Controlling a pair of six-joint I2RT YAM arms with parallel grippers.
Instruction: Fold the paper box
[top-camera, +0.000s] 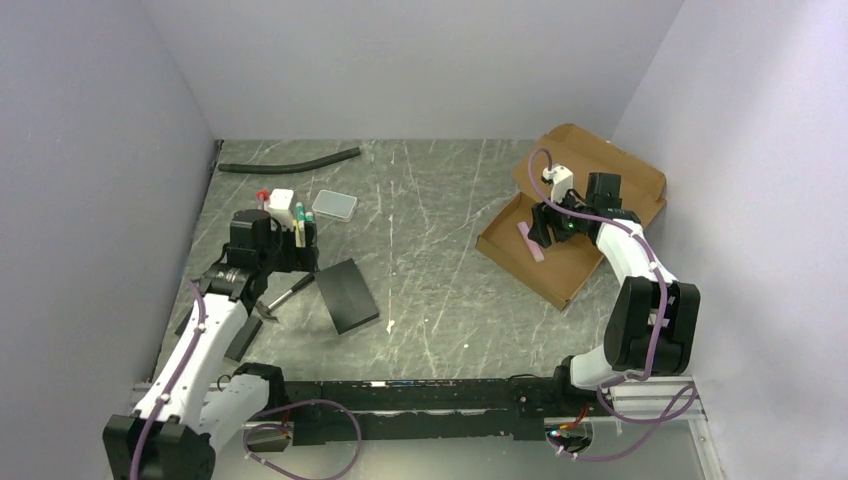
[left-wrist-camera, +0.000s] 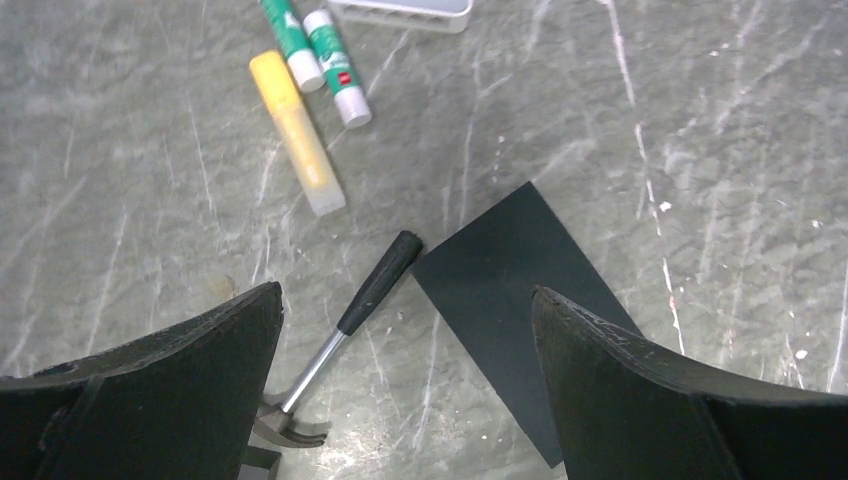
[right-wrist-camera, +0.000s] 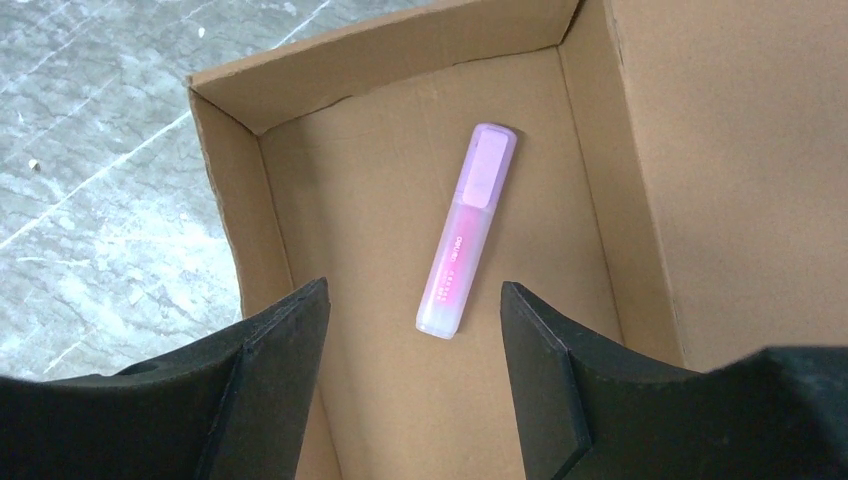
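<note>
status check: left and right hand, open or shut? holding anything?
Left hand: open, empty.
Right hand: open, holding nothing; the pink highlighter lies in the paper box below it.

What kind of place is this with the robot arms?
Probably a robot test booth. Plain walls box in a marbled table, the arms are bolted to a rail at its near edge, and practice things lie about: a hammer, glue sticks, the paper box.
</note>
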